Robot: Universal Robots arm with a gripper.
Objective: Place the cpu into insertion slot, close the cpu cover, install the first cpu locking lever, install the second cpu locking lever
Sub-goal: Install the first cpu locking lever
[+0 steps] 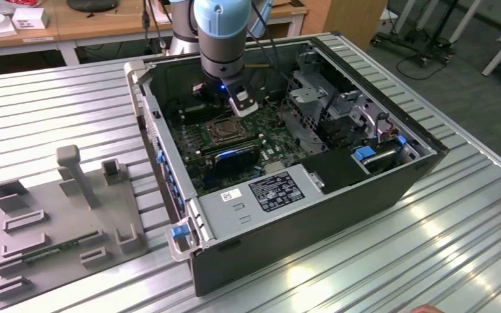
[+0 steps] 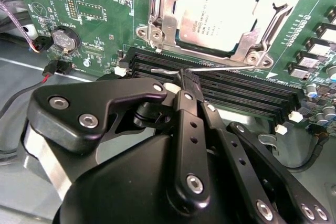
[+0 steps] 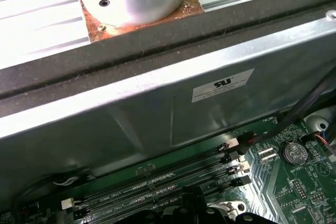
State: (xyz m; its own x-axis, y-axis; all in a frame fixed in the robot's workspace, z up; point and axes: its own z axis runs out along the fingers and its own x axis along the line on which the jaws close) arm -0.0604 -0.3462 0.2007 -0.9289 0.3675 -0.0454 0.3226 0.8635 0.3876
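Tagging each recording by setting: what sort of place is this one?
Probably a robotics lab or workshop: an open black computer case lies on a ribbed aluminium-profile table, with wooden desks behind and a grey parts fixture beside it.

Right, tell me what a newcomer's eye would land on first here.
First, the open computer case on the ribbed metal table, with the arm reaching inside. In the second wrist view, the black gripper sits at a thin metal lever over the memory slots, beside the cpu seated under the cpu cover.
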